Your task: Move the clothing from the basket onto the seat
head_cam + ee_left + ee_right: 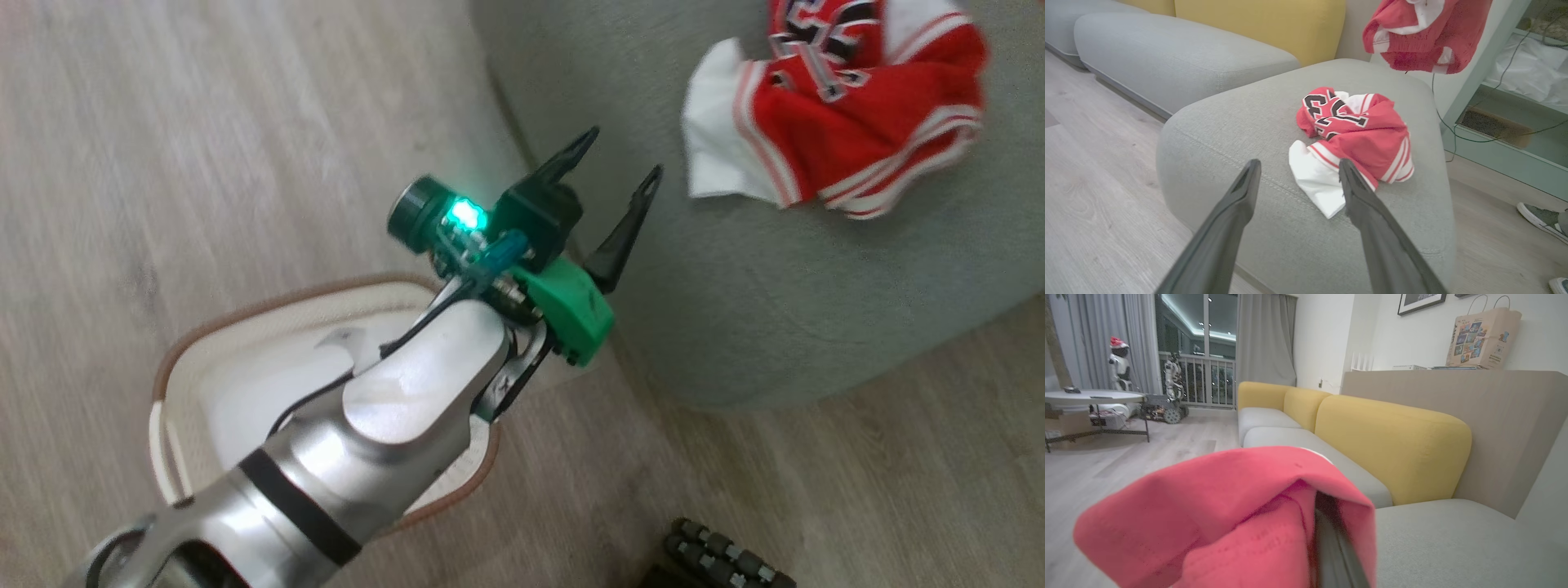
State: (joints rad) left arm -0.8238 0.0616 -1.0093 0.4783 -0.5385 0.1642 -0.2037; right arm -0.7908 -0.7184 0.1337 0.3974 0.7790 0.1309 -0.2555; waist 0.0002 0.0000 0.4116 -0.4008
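Partly done: one piece down, one aloft

Crumpled red clothing [849, 114] [1359, 130] lies on the grey-green seat [775, 310] [1241, 122], at the upper right of the head view. A second red garment [1425, 36] hangs in the air at the upper right of the left wrist view. In the right wrist view it drapes over the right gripper [1331, 547], whose fingers are shut on it. The left gripper [622, 155] [1298, 165], fingers apart and empty, hovers at the seat's edge. The basket [175, 384] sits at lower left.
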